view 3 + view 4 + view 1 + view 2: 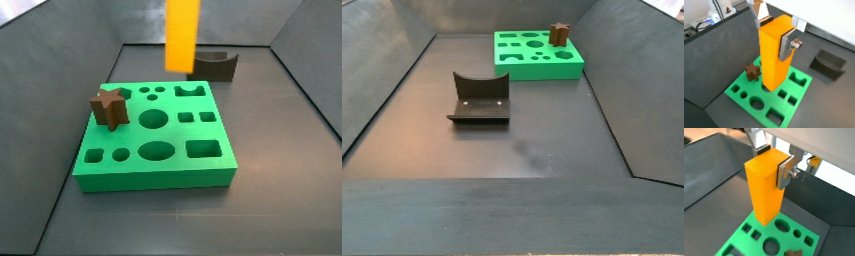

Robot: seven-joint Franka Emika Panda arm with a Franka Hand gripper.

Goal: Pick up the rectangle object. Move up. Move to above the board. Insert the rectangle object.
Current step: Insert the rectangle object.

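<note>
My gripper (775,34) is shut on the top end of the rectangle object (774,60), a tall orange-yellow block held upright; both show in the other wrist view too, gripper (774,162) and block (764,193). The block hangs in the air above the green board (751,95), its lower end over the board's holes (757,238). In a side view the block (181,35) hangs above the board's (154,168) far part, with the gripper out of frame. The other side view shows the board (543,66) but neither block nor gripper.
A brown star-shaped block (108,108) stands in the board near one edge, also seen in a wrist view (752,71) and a side view (557,35). The dark fixture with a curved notch (480,98) stands on the grey floor away from the board (214,66). Sloped grey walls surround the floor.
</note>
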